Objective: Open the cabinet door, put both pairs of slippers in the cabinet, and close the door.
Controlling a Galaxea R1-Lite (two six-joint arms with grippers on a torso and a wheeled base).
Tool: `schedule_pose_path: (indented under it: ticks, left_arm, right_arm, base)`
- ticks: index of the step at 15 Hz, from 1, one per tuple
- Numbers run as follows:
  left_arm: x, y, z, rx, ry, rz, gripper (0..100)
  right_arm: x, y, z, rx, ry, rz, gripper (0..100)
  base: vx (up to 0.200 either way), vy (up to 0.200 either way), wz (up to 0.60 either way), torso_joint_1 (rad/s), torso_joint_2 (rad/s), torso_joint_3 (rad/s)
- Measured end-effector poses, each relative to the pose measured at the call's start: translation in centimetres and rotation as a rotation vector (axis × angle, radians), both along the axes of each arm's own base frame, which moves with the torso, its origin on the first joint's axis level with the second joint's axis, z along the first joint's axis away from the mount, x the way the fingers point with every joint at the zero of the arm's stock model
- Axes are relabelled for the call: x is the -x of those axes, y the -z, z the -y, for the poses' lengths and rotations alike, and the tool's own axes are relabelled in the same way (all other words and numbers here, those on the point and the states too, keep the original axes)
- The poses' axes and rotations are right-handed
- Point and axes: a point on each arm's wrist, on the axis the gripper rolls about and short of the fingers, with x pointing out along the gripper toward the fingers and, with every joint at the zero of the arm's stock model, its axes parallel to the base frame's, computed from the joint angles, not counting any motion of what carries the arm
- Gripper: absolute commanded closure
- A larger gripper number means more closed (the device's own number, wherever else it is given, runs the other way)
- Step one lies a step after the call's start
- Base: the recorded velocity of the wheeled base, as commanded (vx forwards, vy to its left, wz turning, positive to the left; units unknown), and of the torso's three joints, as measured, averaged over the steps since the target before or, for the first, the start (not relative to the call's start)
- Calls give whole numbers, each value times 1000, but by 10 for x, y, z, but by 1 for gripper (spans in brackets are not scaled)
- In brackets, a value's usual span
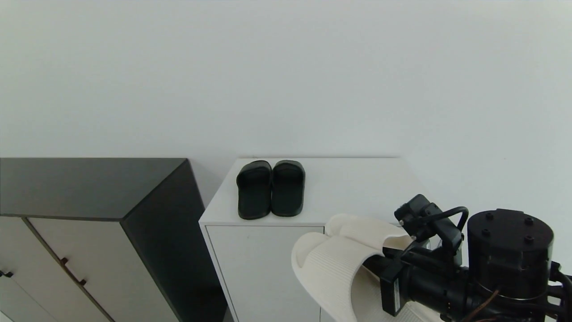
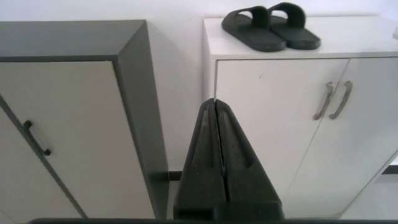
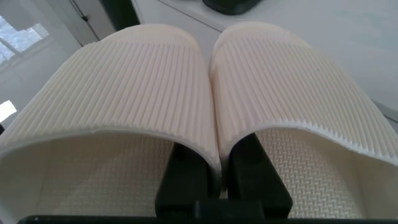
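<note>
Cabinet doors (image 2: 273, 124) closed | upright handles (image 2: 333, 99) ahead of left gripper (image 2: 216, 109), pressed together, empty | right gripper (image 3: 214, 177) clamps white slippers (image 3: 205, 93)

Cream slippers (image 3: 143, 81): ribbed straps, matt, foam-like; footbeds embossed with a fine diamond pattern. Black slippers (image 1: 271, 188): smooth, matt, rubbery look, no shine. White cabinet (image 1: 357, 188): smooth flat panels, matt to faint satin, looks like laminate. Its door handles (image 2: 333, 99): metal look, dull grey sheen. Dark cabinet (image 1: 89, 188): matt dark-grey top and side, smooth pale door fronts, small dark handle (image 2: 36, 138). My left pincer (image 2: 215, 109): matt black plastic, moulded grooves along the fingers. My right pincer (image 3: 219, 180): same matt black.
</note>
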Motion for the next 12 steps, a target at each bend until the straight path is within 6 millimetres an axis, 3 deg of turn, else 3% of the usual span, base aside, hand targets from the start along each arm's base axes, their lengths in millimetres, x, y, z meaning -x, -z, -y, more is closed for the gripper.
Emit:
schedule_pose_path:
  ticks: [1, 12]
  left_arm:
    - [0, 0, 0, 0, 0, 0, 100]
    - [0, 0, 0, 1, 0, 0, 100]
  right_arm:
    - [0, 1, 1, 4, 1, -3, 100]
    - [13, 9, 14, 36, -103, 1, 100]
  base:
    - [0, -200, 0, 12, 2, -2]
    - [0, 0, 0, 0, 0, 0]
